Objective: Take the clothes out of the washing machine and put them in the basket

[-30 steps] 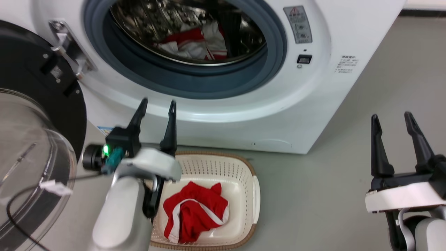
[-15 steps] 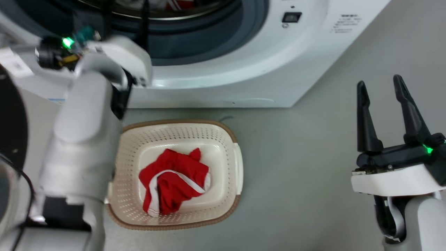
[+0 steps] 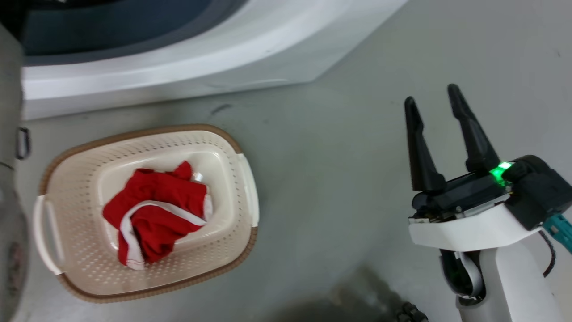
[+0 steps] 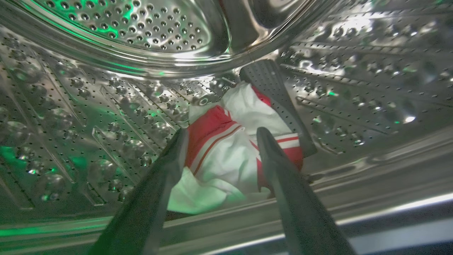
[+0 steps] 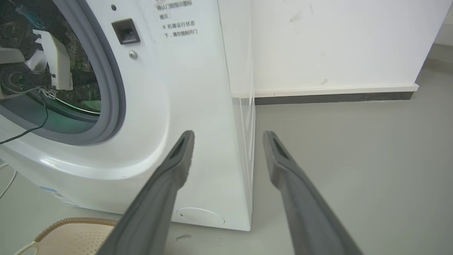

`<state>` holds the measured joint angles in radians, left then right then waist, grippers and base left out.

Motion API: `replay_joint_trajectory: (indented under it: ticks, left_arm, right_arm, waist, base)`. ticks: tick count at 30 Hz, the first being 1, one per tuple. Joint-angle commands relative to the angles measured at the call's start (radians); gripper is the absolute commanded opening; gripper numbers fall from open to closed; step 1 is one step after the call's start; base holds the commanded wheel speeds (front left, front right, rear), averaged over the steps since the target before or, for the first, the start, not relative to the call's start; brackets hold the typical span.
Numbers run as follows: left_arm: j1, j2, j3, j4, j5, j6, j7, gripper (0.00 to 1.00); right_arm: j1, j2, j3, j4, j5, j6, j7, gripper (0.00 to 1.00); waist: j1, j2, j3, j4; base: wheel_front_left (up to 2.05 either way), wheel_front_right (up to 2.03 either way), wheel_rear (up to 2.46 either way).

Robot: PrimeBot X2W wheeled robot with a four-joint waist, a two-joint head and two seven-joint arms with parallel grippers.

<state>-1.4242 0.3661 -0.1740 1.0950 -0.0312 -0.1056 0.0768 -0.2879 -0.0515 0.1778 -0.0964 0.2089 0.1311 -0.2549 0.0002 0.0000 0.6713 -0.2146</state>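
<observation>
The right tool has two long black pointy fingers on a black block with a green light. Below are a white shell, a blue-green plug and a black cable. The left tool has dark grey fingers.

Soft, even light falls on the grey floor, with a faint shadow at the bottom. Inside the drum green glow and glare streak the steel; my left fingers blur.

head above basket, left wrist inside drum, right wrist facing washing machine
</observation>
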Motion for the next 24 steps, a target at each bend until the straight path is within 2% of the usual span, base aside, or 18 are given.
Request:
replay_joint_trajectory:
  ticks: [1, 12, 20, 21, 23, 24]
  left_arm:
    - [-0.047, 0.027, -0.012, 0.014, 0.015, -0.004, 0.034, 1.00]
    - [-0.243, 0.156, -0.038, 0.083, 0.010, -0.021, 0.261, 1.00]
    - [-0.261, 0.191, -0.074, 0.126, -0.001, -0.025, 0.442, 1.00]
    - [-0.258, 0.193, -0.083, 0.128, 0.003, -0.025, 0.463, 0.80]
    - [-0.259, 0.199, -0.089, 0.118, -0.006, -0.025, 0.480, 0.00]
    - [-0.257, 0.202, -0.094, 0.105, -0.004, -0.025, 0.473, 0.00]
  right_arm:
    - [-0.019, 0.002, 0.017, 0.006, 0.015, -0.001, -0.007, 1.00]
    - [-0.012, 0.002, 0.113, 0.001, 0.099, -0.001, -0.010, 1.00]
    - [0.003, 0.002, 0.158, -0.005, 0.126, -0.001, -0.010, 1.00]
    - [0.003, 0.002, 0.160, -0.004, 0.127, -0.001, -0.010, 1.00]
    - [-0.001, 0.002, 0.165, -0.005, 0.131, -0.001, -0.010, 1.00]
    - [-0.003, 0.002, 0.167, -0.007, 0.135, -0.001, -0.010, 1.00]
  waist:
    - [-0.0002, 0.0000, 0.085, -0.076]
    - [-0.0002, 0.0000, 0.192, -0.168]
    - [-0.0002, 0.0000, 0.214, -0.190]
    - [-0.0002, 0.0000, 0.215, -0.190]
    - [-0.0002, 0.0000, 0.217, -0.191]
    - [-0.0002, 0.0000, 0.217, -0.192]
  base:
    - [0.00, 0.00, 0.00]
    - [0.00, 0.00, 0.00]
    - [0.00, 0.00, 0.00]
    - [0.00, 0.00, 0.00]
    - [0.00, 0.00, 0.00]
    - [0.00, 0.00, 0.00]
